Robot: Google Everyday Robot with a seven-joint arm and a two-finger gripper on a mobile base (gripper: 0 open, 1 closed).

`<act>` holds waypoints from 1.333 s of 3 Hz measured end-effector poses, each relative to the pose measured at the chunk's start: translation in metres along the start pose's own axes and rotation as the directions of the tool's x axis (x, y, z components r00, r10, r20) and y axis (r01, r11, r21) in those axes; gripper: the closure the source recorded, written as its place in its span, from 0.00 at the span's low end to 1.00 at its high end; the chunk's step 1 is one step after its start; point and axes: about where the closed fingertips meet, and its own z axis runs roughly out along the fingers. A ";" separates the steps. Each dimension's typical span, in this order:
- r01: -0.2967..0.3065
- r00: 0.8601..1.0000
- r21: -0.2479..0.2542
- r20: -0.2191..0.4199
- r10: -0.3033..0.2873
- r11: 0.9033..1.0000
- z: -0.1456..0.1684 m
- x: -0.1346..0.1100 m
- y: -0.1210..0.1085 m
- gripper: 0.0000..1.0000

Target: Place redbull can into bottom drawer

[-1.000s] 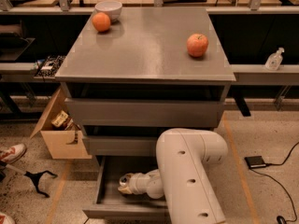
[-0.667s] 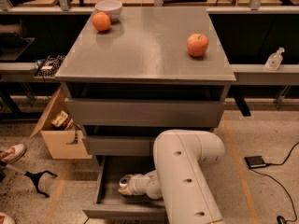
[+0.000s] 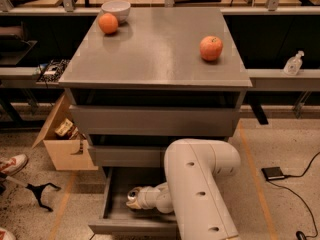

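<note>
Camera view (only one): cabinet w/ three grey drawers; bottom drawer (image 3: 111,200) pulled out, the two upper drawers (image 3: 150,120) shut; arm (image 3: 200,194) bends down over the drawer's right half and hides much of the tray.

Gripper (image 3: 136,200) is low inside the drawer, near the middle of the tray, pointing toward its left wall; redbull can (image 3: 133,193) is at the gripper tip, only its round silver top showing, body hidden; can looks tilted or lying rather than upright, not sure; whether it touches the drawer floor: can't tell; whether the pincer is clamped on the can or apart: can't tell, wrist and can block it.

On the cabinet top (image 3: 155,59): orange (image 3: 108,23) beside a bowl (image 3: 115,8), apple (image 3: 211,48) well apart; none in the arm's way.

Judgement: placement nearly done; how far release has got: can't tell; pull-out prob. remains.

Risks:
- if can is off the floor at release, it drops and rolls; slim round body, shallow tray; could end against the front or under the arm;
- if grip is only partly loosened at retreat, can gets dragged up and out over the drawer front;
- arm sits just under the middle drawer's front; a steep lift could knock it or shove the bottom drawer;
- elbow bulk hides the tray's right side; contact there would go unseen.
</note>
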 end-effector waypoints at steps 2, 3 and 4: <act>0.001 1.000 -0.003 0.002 -0.001 1.000 0.002 -0.001 0.002 0.13; 0.000 1.000 -0.007 0.004 0.000 1.000 0.002 -0.003 0.003 0.00; -0.018 1.000 0.028 0.019 0.018 0.999 -0.017 0.001 -0.008 0.00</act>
